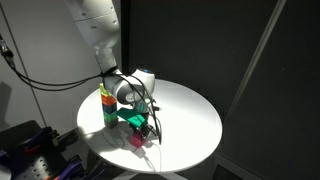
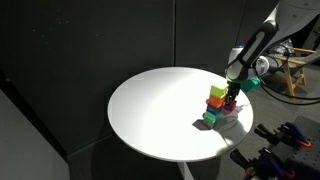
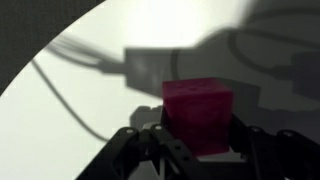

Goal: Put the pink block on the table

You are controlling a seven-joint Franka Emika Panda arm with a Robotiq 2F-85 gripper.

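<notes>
At the far left of an exterior view a dark cable [image 1: 40, 80] loops across pale wall, with dim equipment [image 1: 30, 150] in the lower left corner. The robot arm [image 1: 95, 30] comes down from the top left centre over the table [image 1: 190, 115], a round white top lit brightly against the dark room. A stack of coloured cubes [image 1: 108, 105] stands near the table's left edge, the wrist's green bracket [image 1: 130, 117] just beside it. Right of the stack the gripper [image 1: 140, 132] is clamped on the pink block [image 1: 137, 141], low at the tabletop in the lower centre of the frame; whether the block touches the surface cannot be told. A pale slanted pole [image 1: 255, 55] crosses the dark right side.

In an exterior view from the opposite side, black panels fill the left and top, the table [image 2: 150, 110] sits centre, and the stack of coloured cubes [image 2: 217, 97] and pink block [image 2: 229, 104] lie at its right edge under the gripper [image 2: 230, 100]. A wooden frame [image 2: 295, 65] shows at upper right.

In the wrist view the upper left corner is black past the table [image 3: 60, 110] rim; grey shadows cross the white surface. The pink block [image 3: 198, 110] sits right of centre, pinched in the gripper [image 3: 198, 132]
</notes>
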